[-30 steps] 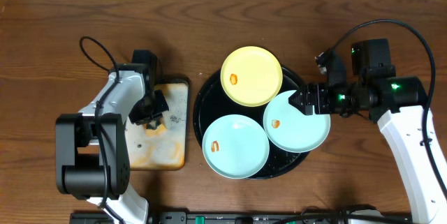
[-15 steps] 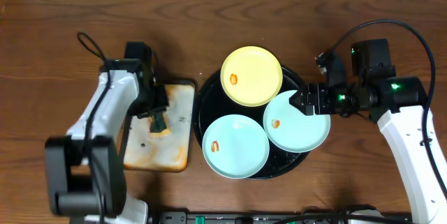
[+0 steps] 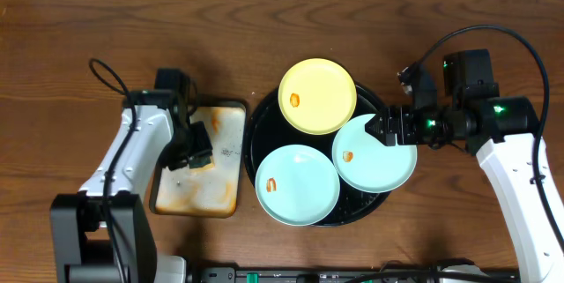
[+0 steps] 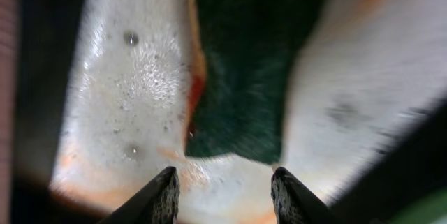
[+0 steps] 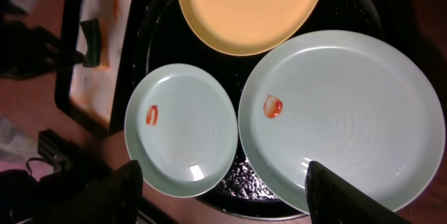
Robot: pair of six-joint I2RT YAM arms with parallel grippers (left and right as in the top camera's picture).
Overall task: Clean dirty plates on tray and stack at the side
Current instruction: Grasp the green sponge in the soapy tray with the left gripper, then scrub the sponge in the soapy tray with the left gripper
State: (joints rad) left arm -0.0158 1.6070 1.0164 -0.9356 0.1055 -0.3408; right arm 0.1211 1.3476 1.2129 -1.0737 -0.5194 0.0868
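Table (image 3: 88, 18): dark brown wood, seen from above.
Tray (image 3: 250, 133): round, glossy black, raised rim, mid-table.
Yellow plate (image 3: 318, 96): pale, on the tray's far side, with an orange smear near its left edge.
Near mint plate (image 3: 298, 185): light mint-blue, on the tray's near side, with a small orange smear at left.
Right mint plate (image 3: 374, 152): same colour, on the tray's right side, smear left of centre.
My right pincer (image 3: 386, 130): fingers spread wide and gripping nothing, over that plate's far rim.
My left pincer (image 4: 227, 182): tips apart and empty, over the orange-stained pale tray (image 3: 211, 186), with a dark green sponge (image 4: 244, 63) just beyond them.
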